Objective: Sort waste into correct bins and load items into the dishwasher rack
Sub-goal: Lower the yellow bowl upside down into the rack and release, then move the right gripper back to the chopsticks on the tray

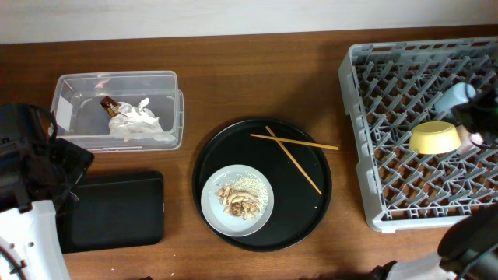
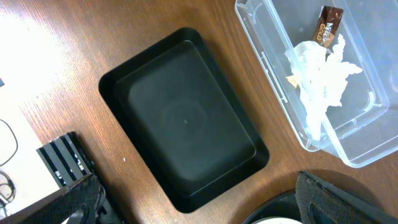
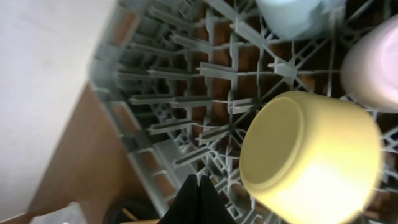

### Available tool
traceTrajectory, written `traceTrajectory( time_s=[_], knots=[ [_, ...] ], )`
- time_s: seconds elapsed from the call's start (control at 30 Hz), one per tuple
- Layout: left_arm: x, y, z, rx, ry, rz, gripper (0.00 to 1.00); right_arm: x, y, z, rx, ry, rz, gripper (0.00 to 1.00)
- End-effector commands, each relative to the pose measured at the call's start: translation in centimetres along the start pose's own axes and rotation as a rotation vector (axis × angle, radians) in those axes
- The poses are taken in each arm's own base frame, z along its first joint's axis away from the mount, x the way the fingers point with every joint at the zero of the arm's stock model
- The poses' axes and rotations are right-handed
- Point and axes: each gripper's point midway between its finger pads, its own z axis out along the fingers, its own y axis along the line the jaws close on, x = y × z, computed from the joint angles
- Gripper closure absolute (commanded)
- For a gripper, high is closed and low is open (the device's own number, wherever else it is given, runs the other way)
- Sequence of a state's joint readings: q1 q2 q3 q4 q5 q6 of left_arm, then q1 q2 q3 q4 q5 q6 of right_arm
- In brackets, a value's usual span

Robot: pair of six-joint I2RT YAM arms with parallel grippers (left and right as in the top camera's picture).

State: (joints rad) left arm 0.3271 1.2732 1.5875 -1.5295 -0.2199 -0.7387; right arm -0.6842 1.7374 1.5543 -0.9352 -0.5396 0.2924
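From overhead we see the clear tub (image 1: 177,117) at the upper left with the crumpled paper (image 1: 140,123) and gold-brown wrapper (image 1: 110,105) already inside, and the shallow black tray (image 1: 117,210) just below it holding nothing. The rack (image 1: 352,101) on the right carries the yellow bowl (image 1: 433,138), the blue cup (image 1: 453,97) and a sliver of the pink cup (image 1: 469,140). What remains sits on the round black tray (image 1: 299,210) between the arms. The plate (image 1: 218,219) with the food scraps (image 1: 238,204) lies on its lower left side, towards the left arm (image 1: 31,163). The chopsticks (image 1: 294,141) lie on the upper right side, crossed near their left ends, one running almost left to right and the other slanting down to the right. We judge the sticks nearer the right arm (image 1: 482,117), which would have to travel leftwards from the rack. In the left wrist view the left gripper (image 2: 189,171) hangs spread wide over the black tray, gripping nothing, with the tub just beside the tray. In the right wrist view the right gripper (image 3: 199,199) has its fingers pressed together with nothing between them, poised above the rack beside the bowl, which sits upside down.
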Motion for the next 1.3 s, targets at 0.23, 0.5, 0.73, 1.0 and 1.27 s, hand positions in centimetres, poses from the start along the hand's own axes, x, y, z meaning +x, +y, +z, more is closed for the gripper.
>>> traceTrajectory(
  time_s=[0.23, 0.5, 0.73, 1.0, 1.27],
  knots=[
    [-0.1, 0.3, -0.2, -0.001, -0.008, -0.015, 0.01, 0.5, -5.6, 3.4, 0.347, 0.011, 0.118, 0.96],
    [-0.1, 0.3, -0.2, -0.001, -0.008, -0.015, 0.01, 2.5, -7.5, 2.5, 0.458, 0.074, 0.147, 0.96],
    [0.0, 0.3, -0.2, -0.001, -0.008, -0.015, 0.01, 4.8, -8.4, 0.5, 0.553, 0.118, 0.245, 0.96],
    [0.0, 0.3, -0.2, 0.0, -0.008, -0.015, 0.01, 5.1, -4.6, -5.0, 0.477, 0.006, 0.198, 0.96],
    [0.0, 0.3, -0.2, 0.0, -0.008, -0.015, 0.01, 9.1, 6.7, -9.8, -0.005, 0.022, -0.194, 0.7]
  ],
)
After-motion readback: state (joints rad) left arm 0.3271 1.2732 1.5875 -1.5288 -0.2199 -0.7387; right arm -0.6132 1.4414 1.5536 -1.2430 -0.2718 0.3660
